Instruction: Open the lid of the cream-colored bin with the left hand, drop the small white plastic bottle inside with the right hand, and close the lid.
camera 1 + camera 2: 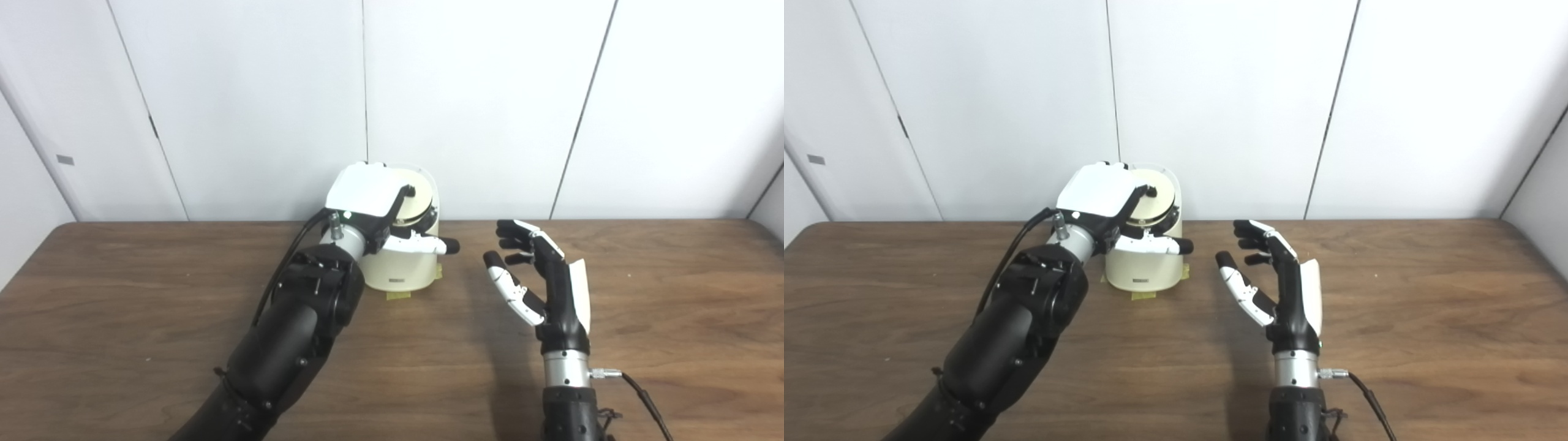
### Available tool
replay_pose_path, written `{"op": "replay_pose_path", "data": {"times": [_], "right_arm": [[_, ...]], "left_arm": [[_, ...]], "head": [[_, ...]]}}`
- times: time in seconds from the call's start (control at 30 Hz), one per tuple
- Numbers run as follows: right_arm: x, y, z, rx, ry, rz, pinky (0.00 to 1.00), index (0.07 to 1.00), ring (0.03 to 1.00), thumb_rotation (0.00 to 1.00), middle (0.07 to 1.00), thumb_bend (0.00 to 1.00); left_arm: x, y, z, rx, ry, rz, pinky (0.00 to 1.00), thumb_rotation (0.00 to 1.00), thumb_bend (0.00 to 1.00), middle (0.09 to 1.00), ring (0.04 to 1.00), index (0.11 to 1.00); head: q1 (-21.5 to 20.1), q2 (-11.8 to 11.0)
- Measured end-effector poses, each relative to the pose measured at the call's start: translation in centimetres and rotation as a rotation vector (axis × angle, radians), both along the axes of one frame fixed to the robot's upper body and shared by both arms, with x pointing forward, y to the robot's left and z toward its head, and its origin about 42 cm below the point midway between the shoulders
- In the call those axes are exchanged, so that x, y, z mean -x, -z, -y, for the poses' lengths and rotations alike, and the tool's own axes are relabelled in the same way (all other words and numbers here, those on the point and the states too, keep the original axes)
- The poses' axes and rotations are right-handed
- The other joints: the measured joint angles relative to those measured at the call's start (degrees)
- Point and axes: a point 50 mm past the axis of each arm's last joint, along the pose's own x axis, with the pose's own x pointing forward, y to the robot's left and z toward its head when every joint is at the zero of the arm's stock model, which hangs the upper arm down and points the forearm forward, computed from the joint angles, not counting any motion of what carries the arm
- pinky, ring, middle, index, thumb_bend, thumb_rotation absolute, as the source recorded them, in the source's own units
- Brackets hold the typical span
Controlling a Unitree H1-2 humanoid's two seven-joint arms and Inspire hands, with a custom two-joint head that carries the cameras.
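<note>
Well, the cream-colored bin (401,266) sits at the far middle of the worktop (122,294), close to the wall, with scraps of yellow tape at its base; its lid (416,196) is tipped up at the back, and the left robot hand (373,211) is over the bin's top with one finger hooked at the lid and the thumb reaching right across the front; whether it truly grips the lid I cannot tell, since its white back hides most of it. To the right of the bin, apart from it, the right robot hand (539,275) stands palm inward, fingers (511,236) spread and lightly curled, holding nothing; the small white plastic bottle is nowhere I can see, so I'd guess it may already be inside, though the bin's interior is hidden. The lid looks light, stiff plastic on a hinge; I'd judge it wants a gentle push at its free front edge; the taped base should keep the bin from sliding.
</note>
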Motion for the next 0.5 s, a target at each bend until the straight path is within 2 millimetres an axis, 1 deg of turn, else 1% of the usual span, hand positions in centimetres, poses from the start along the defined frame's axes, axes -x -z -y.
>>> {"op": "replay_pose_path", "data": {"times": [0.3, 0.5], "right_arm": [[-0.1, -0.1, -0.1, 0.011, 0.015, 0.008, 0.54, 0.676, 0.652, 0.54, 0.68, 0.25], [-0.1, -0.1, -0.3, 0.01, 0.019, 0.01, 0.54, 0.679, 0.653, 0.55, 0.683, 0.25]], "left_arm": [[0.7, 1.3, 0.1, -0.039, 0.009, 0.037, 1.0, 1.0, 0.97, 0.853, 0.977, 0.836], [0.9, 1.6, 0.1, -0.041, 0.009, 0.036, 1.0, 1.0, 0.95, 0.857, 0.98, 0.841]], "head": [[0.0, -0.18], [0.09, -0.26]]}}
